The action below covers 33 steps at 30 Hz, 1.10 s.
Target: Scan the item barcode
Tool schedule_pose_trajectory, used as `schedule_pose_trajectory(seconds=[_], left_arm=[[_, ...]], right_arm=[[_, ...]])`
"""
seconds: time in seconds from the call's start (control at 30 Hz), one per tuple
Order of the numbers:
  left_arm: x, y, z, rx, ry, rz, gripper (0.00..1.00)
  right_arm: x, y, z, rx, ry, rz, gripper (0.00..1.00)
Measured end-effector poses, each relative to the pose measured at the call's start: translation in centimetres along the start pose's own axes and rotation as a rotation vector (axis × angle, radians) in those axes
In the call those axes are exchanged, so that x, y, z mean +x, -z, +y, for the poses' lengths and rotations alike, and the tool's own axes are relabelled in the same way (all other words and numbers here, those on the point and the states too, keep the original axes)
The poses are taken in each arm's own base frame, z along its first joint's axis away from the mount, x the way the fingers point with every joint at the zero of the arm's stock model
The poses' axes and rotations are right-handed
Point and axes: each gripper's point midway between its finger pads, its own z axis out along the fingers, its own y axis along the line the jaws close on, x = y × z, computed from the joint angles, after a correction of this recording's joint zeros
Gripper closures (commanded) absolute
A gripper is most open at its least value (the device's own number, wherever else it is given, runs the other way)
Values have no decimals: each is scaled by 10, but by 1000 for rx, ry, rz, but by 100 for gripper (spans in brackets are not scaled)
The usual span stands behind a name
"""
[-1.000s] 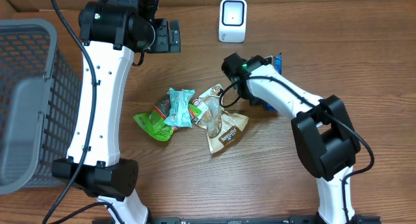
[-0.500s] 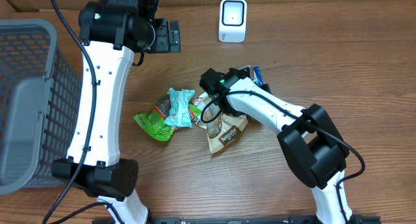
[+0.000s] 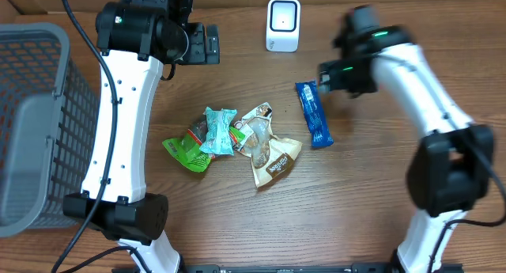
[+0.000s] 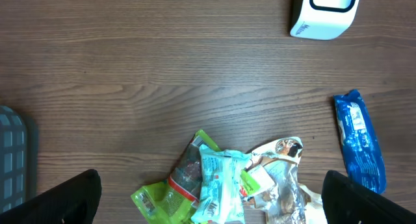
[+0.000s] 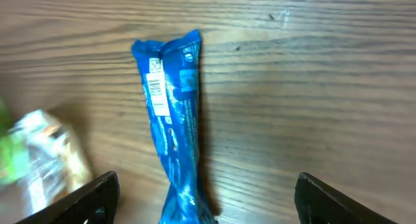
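- Blue snack bar (image 3: 314, 115) is laid flat on the wooden table (image 3: 379, 186), just right of the snack pile (image 3: 233, 138) and clear of it.
- White barcode label (image 5: 155, 87) is turned face up.
- White scanner (image 3: 283, 24) is stood at the far edge, apart from the bar.
- Right gripper (image 5: 207, 197): spread wide near the bar, nothing held.
- Left gripper (image 4: 211, 201): spread wide above the pile, empty.

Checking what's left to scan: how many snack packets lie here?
5: blue bar alone at right; green packet, teal packet, white packet, brown pouch overlapping at centre. More may hide beneath.
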Motion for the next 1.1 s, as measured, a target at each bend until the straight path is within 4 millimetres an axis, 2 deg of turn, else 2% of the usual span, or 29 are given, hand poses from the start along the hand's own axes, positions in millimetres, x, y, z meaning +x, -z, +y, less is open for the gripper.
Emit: schedule_pose_trajectory(seconds=[0.1, 0.17, 0.37, 0.47, 0.63, 1.0, 1.1], left_arm=[[0, 0, 0, 0, 0, 0, 0], [0, 0, 0, 0, 0, 0, 0], [0, 0, 0, 0, 0, 0, 0], [0, 0, 0, 0, 0, 0, 0], [0, 0, 0, 0, 0, 0, 0], [0, 0, 0, 0, 0, 0, 0], [0, 0, 0, 0, 0, 0, 0]], right_arm=[[-2, 7, -20, -202, 12, -14, 19], [1, 4, -24, -318, 33, -17, 21], [15, -36, -2, -534, 107, 41, 24], [21, -57, 11, -582, 142, 71, 30], [28, -75, 25, -621, 168, 103, 31], [23, -84, 19, -630, 193, 54, 32], [30, -91, 20, -649, 185, 56, 37]])
